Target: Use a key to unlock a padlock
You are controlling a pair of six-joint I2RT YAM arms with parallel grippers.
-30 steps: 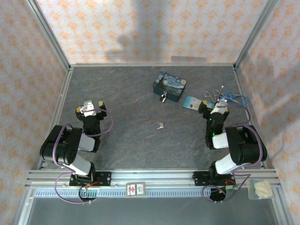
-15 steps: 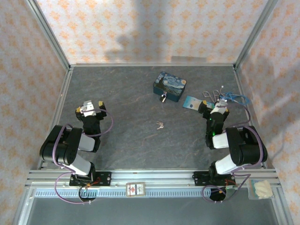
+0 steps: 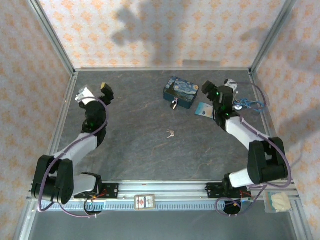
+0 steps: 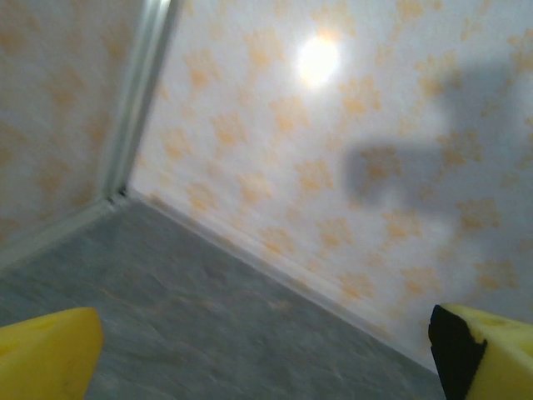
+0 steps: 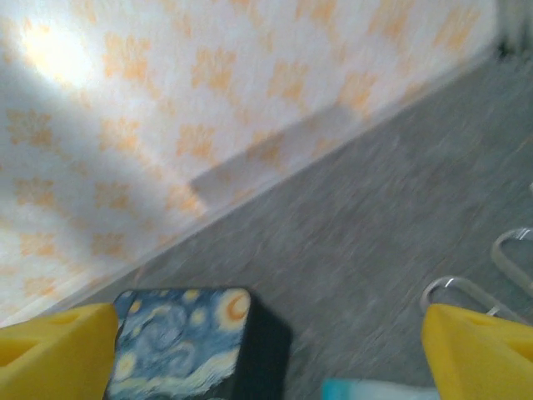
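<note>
Where the near side of the blue tin (image 3: 181,91) meets the grey table (image 3: 130,150), the padlock (image 3: 174,104) lies touching or just beside the tin: a tiny thing with a pale body and a thin silvery shackle. The key (image 3: 170,133), a small bunch of pale silvery metal, lies on bare table well in front of the tin, nearer the arm bases and apart from the padlock. Just right of the tin lies a teal card (image 3: 204,110), and further right a blue cord (image 3: 251,104) trails by the table's edge. The right arm stretches over that stretch of table, with the right gripper (image 3: 218,86) hovering just right of the tin, its yellow fingers (image 5: 479,354) spread wide and holding nothing. The right wrist view looks down between them at the tin's painted lid, with the silver loops of the scissors (image 5: 456,282) to one side. The left gripper (image 3: 94,91) hangs far left of the tin, near the side wall, its yellow fingertips (image 4: 46,354) likewise wide apart and empty. The padlock's long axis seems to run from the tin toward the near edge. The key bunch is too small for me to tell which way it points.
</note>
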